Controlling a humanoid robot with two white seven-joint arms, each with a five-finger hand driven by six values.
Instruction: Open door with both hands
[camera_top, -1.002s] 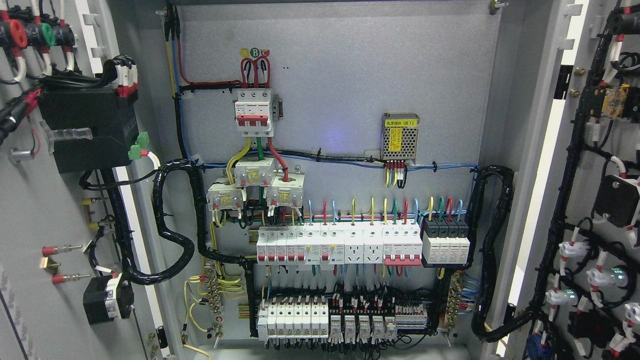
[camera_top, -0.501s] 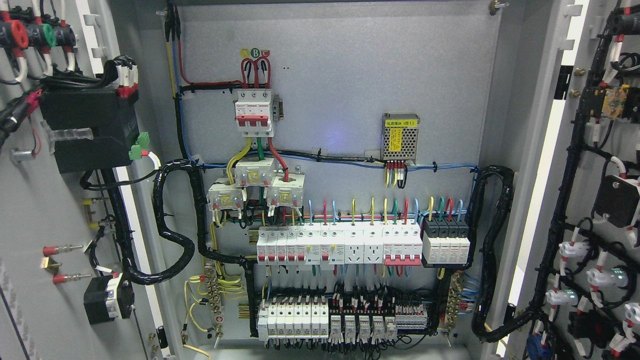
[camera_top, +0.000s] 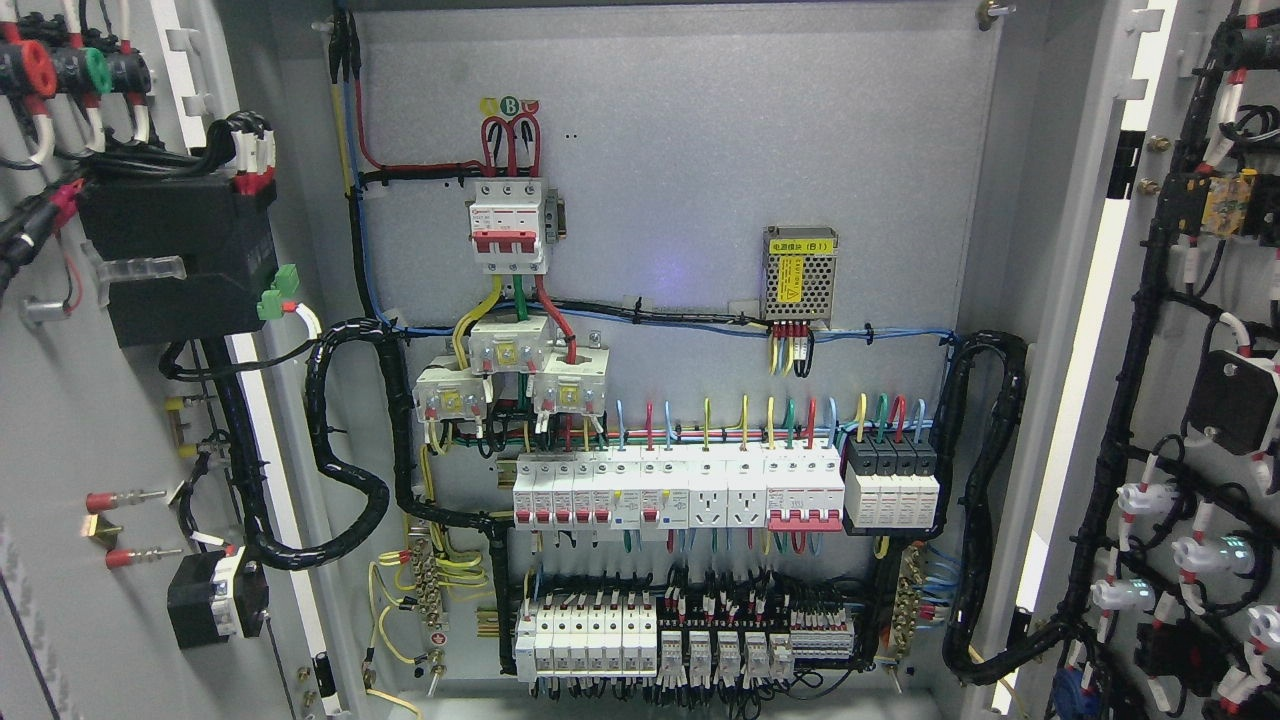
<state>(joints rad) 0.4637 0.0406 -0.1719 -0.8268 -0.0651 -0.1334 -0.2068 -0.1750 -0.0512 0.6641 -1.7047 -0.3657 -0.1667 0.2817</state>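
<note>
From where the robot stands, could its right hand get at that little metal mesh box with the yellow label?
Hard to say: neither hand is in view. The way looks free, though. Both doors, left door and right door, stand wide open, and nothing hangs in front of the mesh box on the back panel.

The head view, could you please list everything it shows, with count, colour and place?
Left door: one, grey, swung open at left, carrying black modules and wiring.
Right door: one, grey, swung open at right, with black cable looms.
Back panel: one, grey, centre.
Main breaker: one, white with red levers, upper centre-left.
Power supply: one, perforated metal with yellow label, centre-right.
Breaker row: one row, mostly white, middle.
Terminal row: one row, white and black, bottom.
Black conduits: two, at either side of the panel.
Robot's hands: none in view.
</note>
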